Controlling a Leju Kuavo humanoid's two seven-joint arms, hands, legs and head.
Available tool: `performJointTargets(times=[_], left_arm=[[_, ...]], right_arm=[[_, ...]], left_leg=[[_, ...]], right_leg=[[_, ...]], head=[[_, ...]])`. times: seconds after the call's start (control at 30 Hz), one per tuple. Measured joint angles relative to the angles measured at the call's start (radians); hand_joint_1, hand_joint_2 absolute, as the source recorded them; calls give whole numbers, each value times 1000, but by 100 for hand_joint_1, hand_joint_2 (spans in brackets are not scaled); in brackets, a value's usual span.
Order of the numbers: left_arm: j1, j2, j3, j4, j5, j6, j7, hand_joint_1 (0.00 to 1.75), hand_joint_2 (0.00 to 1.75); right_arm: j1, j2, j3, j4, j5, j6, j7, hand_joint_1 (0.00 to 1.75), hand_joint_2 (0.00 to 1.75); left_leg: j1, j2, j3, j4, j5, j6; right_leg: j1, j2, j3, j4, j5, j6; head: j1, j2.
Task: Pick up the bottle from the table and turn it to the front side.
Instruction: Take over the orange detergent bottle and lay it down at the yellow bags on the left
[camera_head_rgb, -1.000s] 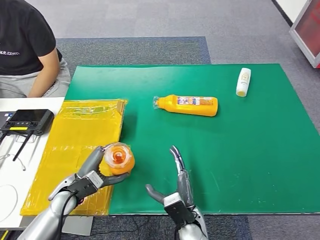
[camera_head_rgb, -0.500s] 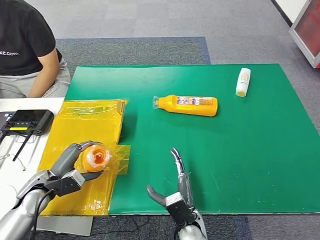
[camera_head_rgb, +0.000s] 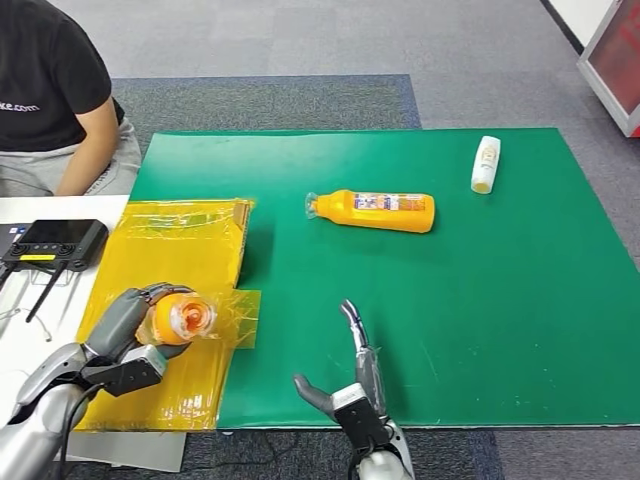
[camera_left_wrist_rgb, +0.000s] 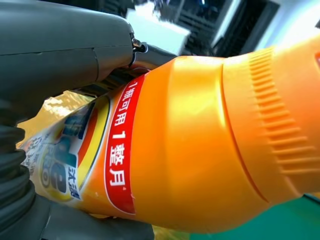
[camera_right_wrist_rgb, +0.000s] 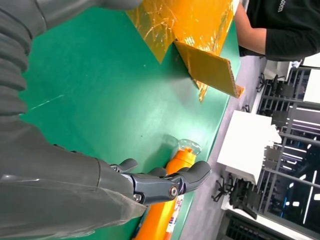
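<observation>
- Our left hand grips the orange bottle over the yellow sheet at the green mat's left edge.
- Our right hand hovers spread at the near edge.

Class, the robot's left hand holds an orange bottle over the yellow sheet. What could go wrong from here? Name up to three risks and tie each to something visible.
1. The left hand grips the held orange bottle around a smooth, glossy body, so it may slip while turning.
2. The crinkled yellow sheet could catch the bottle if it is set down there.
3. The right hand, fingers spread near the green mat edge, might nudge the second orange bottle if it reaches forward.
</observation>
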Motion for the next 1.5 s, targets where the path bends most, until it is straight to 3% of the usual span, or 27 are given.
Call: performJointTargets(times=[0.2, 0.33, 0.43, 0.57, 0.8, 1.17, 1.23, 1.3, 1.33, 1.4, 1.5], left_arm=[[-15, -62, -1, 52, -17, 62, 0, 155, 175], [-38, -100, -2, 96, -2, 66, 0, 132, 175], [-65, -137, -2, 146, 23, 76, 0, 148, 175], [-110, -186, -2, 220, 53, 81, 0, 142, 175], [-191, -244, -4, 334, 74, 60, -2, 159, 175], [-254, -265, -42, 434, 70, 29, -23, 173, 175], [-264, -260, -52, 444, 68, 5, -23, 126, 175], [-273, -252, -63, 453, 68, -21, -22, 58, 175], [-277, -248, -70, 457, 68, -34, -20, 41, 175], [-281, -236, -83, 464, 67, -58, -19, 17, 175], [-281, -217, -103, 472, 62, -86, -20, 10, 175]], right_arm=[[-1, 0, 0, 14, 0, 13, 3, 0, 175], [-3, 1, 0, 24, -2, 16, 4, 0, 175], [-7, 3, 0, 33, -8, 16, 4, 0, 175], [-15, 8, 0, 48, -17, 22, 3, 0, 175], [-33, 16, 0, 75, -31, 43, 3, 0, 175], [-53, 21, 0, 104, -35, 55, 24, 0, 175], [-55, 22, 0, 109, -37, 57, 33, 0, 175], [-56, 23, 0, 114, -38, 59, 39, 0, 175], [-56, 23, 0, 117, -38, 59, 41, 0, 175], [-56, 23, 0, 122, -38, 59, 45, 0, 175], [-56, 23, 0, 129, -38, 59, 49, 0, 175]], left_leg=[[0, 0, 0, 0, 0, 0], [0, 0, 0, 0, 0, 1], [0, 0, 0, 0, 1, 1], [0, -1, 0, 0, 1, 1], [-1, -3, 0, 0, 2, 3], [-1, -8, 4, 0, 4, 4], [-1, -10, 5, 0, 4, 4], [-2, -10, 7, 0, 4, 4], [-2, -10, 9, 0, 4, 5], [-2, -10, 12, -1, 3, 5], [-2, -10, 14, -1, 2, 4]], right_leg=[[0, 0, 1, 0, 0, 0], [0, 0, 1, 0, 0, 0], [0, -1, 1, 0, 1, 1], [-1, -1, 1, 0, 1, 1], [-1, -5, 3, 0, 1, 1], [-2, -9, 9, 0, 0, 2], [-2, -10, 11, 0, 0, 2], [-2, -11, 14, 0, -1, 3], [-2, -11, 15, 0, -1, 3], [-3, -11, 18, 0, -2, 4], [-3, -10, 19, 0, -2, 3]], head=[[0, 0], [0, 0], [0, 0], [0, 0], [0, 0], [0, 0], [0, 0], [0, 0], [0, 0], [0, 0], [0, 0]])
